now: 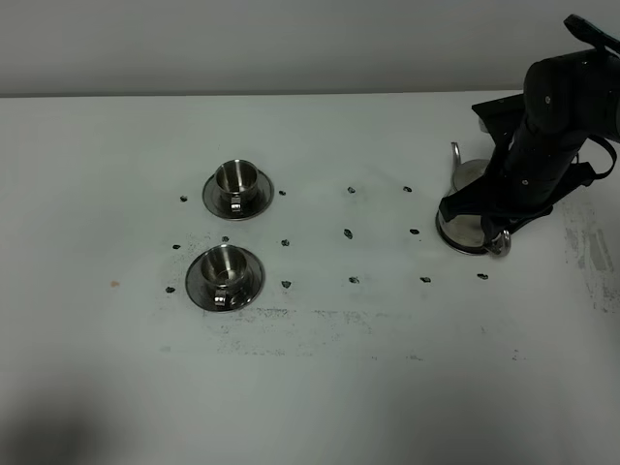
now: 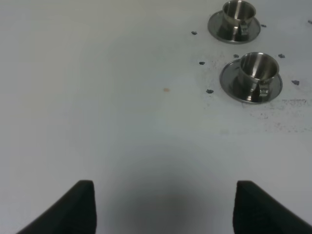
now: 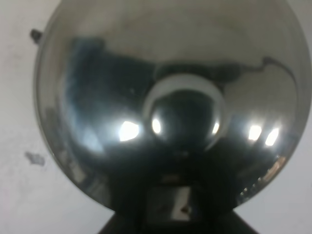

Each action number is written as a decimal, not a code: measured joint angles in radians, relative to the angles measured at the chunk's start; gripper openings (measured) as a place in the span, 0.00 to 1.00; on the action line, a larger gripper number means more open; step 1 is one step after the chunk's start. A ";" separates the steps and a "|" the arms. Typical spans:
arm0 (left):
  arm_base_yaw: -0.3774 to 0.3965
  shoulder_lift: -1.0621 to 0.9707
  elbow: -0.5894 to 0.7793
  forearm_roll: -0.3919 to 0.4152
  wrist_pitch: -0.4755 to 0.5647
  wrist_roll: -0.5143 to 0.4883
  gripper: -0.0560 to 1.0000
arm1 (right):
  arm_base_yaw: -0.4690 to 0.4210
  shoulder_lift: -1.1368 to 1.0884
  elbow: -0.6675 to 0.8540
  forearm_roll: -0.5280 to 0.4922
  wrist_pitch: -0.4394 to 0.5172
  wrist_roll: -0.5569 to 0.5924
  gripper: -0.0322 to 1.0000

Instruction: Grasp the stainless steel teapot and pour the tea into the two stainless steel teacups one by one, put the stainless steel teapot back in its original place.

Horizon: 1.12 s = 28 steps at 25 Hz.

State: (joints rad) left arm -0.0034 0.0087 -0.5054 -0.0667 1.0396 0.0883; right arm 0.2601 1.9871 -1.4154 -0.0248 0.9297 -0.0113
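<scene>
Teapot (image 3: pixel 97 97) upright, spout (image 1: pixel 455 160) far, handle (image 1: pixel 500 242) near; right pincer (image 1: pixel 492 213) above, grip untellable; left pincer (image 2: pixel 165 209) released.

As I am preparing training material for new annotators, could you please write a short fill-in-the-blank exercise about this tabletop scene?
1. Each small shiny steel teacup, far and near, stands on a round steel ____.
2. The jaws of the left gripper are ____, holding nothing.
3. The right wrist view looks down on the round knob of the tall, shiny steel ____.
Missing words: saucer; open; teapot.
</scene>
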 joint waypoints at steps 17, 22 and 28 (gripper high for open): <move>0.000 0.000 0.000 0.000 0.000 0.000 0.60 | 0.163 -0.144 -0.052 0.013 0.060 -0.384 0.23; 0.000 0.000 0.000 0.000 0.000 0.000 0.60 | 0.202 -0.144 -0.124 0.012 0.061 -0.545 0.23; 0.000 0.000 0.000 0.000 0.000 0.000 0.60 | 0.204 -0.068 -0.272 0.018 0.098 -0.749 0.23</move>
State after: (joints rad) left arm -0.0034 0.0087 -0.5054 -0.0667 1.0396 0.0883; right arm 0.4637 1.9191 -1.6869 -0.0064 1.0274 -0.7603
